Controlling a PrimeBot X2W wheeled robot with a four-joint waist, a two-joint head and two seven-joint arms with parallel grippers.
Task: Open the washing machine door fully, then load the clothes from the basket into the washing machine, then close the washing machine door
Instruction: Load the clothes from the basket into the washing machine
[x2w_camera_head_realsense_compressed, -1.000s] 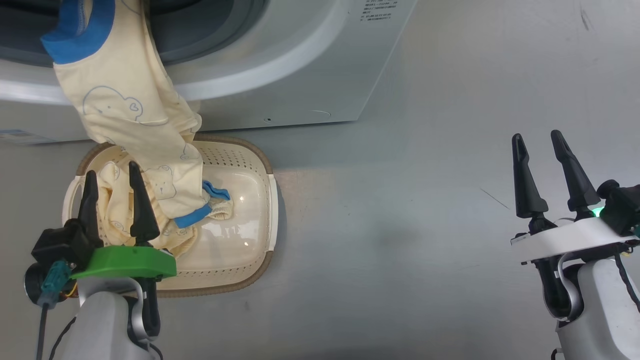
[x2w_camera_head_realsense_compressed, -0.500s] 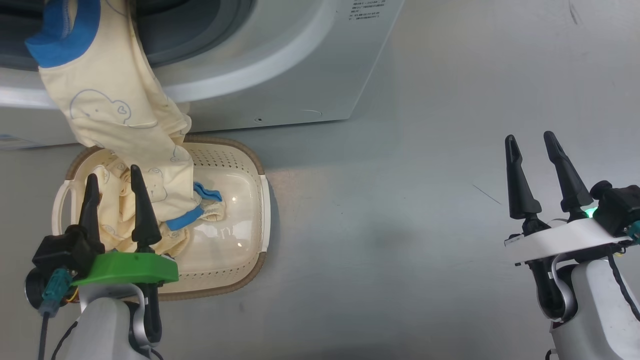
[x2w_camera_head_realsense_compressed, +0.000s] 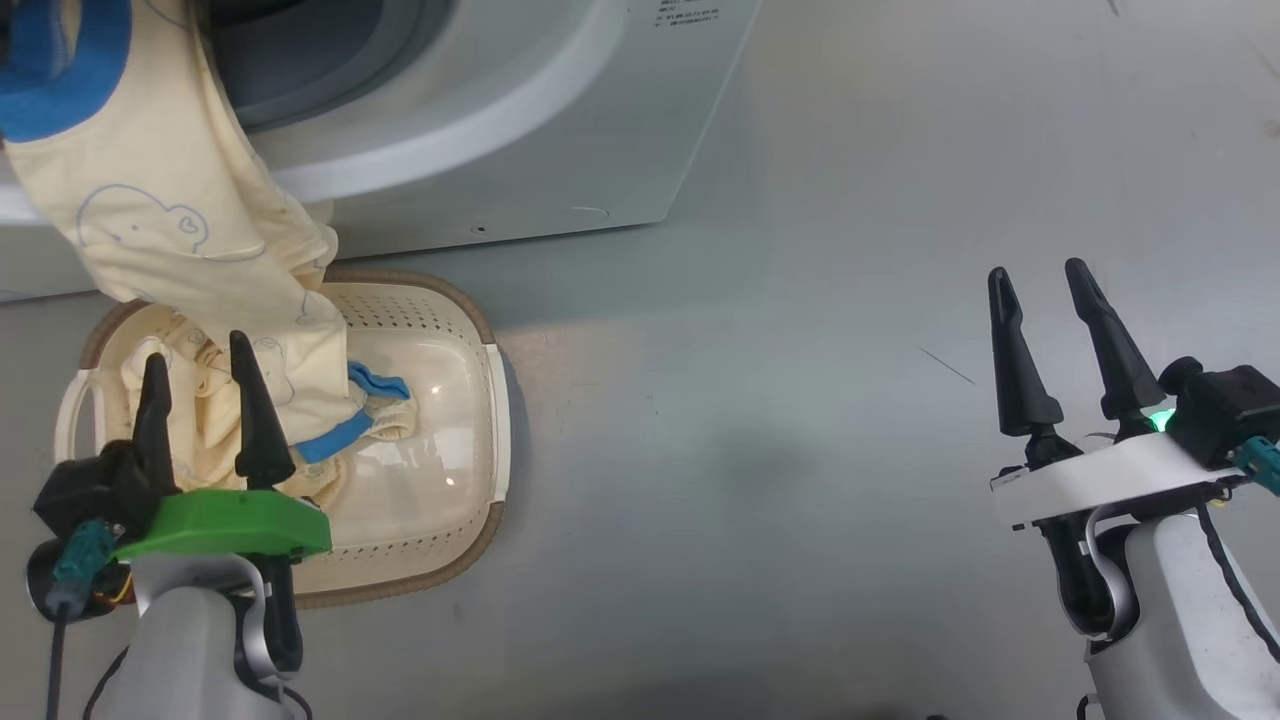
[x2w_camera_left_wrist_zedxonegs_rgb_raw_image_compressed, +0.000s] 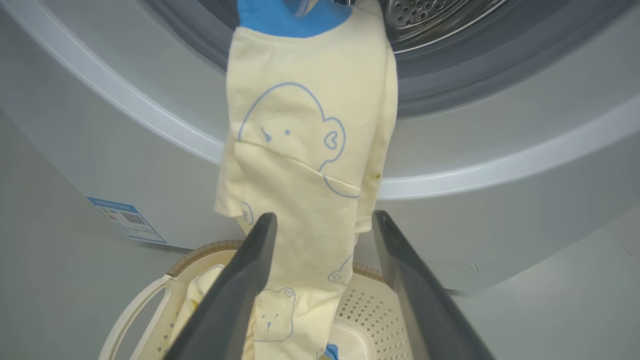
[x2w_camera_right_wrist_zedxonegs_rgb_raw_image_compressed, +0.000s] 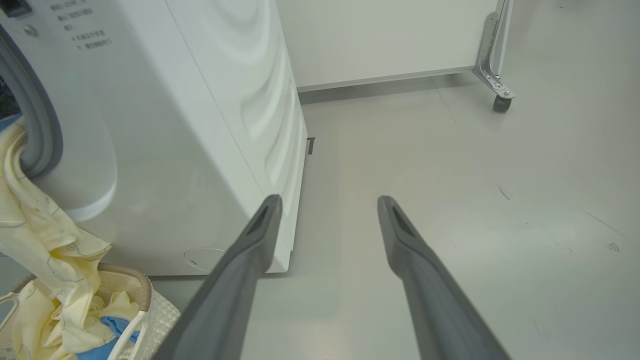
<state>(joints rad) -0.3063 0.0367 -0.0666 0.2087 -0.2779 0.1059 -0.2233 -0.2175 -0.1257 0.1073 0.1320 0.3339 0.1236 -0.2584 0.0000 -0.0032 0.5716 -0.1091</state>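
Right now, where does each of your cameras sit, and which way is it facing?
Head view: on my head, looking down at floor, basket and washing machine; left hand and right hand show.
Left wrist view: on the left wrist, looking along its fingers at clothes hanging from the drum.
Right wrist view: on the right wrist, facing the machine's side and floor; its fingers show.
Shared: all three see the clothes trailing into the basket.

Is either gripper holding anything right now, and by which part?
Nothing is held. The left gripper stands open over the basket, the right gripper open over the floor. The clothes hang free from the washing machine into the basket.
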